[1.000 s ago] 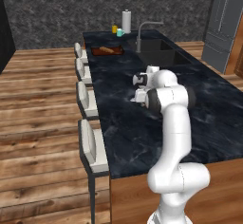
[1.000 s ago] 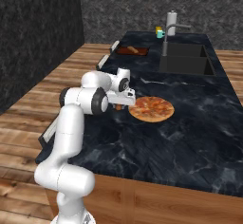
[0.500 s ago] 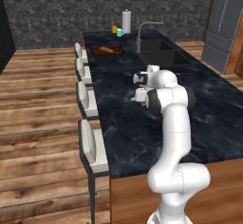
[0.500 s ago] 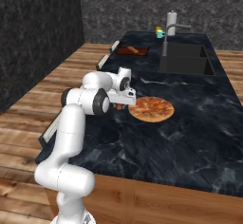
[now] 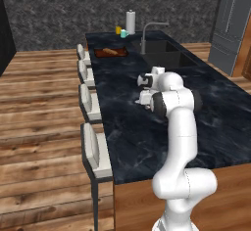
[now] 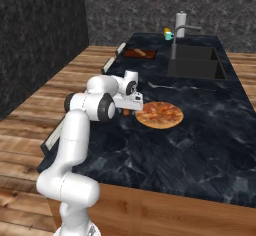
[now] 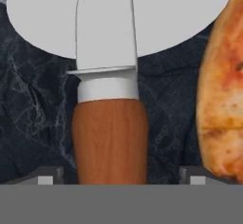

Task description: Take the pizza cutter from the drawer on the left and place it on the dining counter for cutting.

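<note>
1. Hand view: I see the pizza cutter [image 7: 110, 99] lying flat on the black white-veined marble of the dining counter [image 7: 33, 118], which serves as my desk here.
2. Its brown wooden handle runs up the middle of the view, then a pale collar, then a grey fork over the broad grey wheel at the top.
3. The end effector [image 7: 121, 175] straddles the handle with its jaws wide: one dark fingertip [image 7: 45, 175] stands off to one side and the other off to the opposite side, with bare marble between each tip and the wood. Nothing is gripped.
4. Just beside the cutter, along the right edge of the hand view, I see the crust of a pizza [image 7: 220, 90]; a strip of marble separates it from the handle.
5. In the right base view the end effector [image 6: 128, 107] hangs low over the desk at the left rim of the round pizza [image 6: 159, 114], and a small brown bit of the cutter [image 6: 125, 112] shows below the hand.
6. In the left base view the bent arm hides the cutter; the hand [image 5: 143, 98] sits over the middle of the desk.
7. Farther along the desk I see a sink [image 5: 169, 58] with a steel faucet [image 5: 149, 32], a dark tray [image 5: 111, 53] holding something brown, and a white roll [image 5: 130, 19] at the far end.
8. White-backed stools [image 5: 93, 149] line the left edge.
</note>
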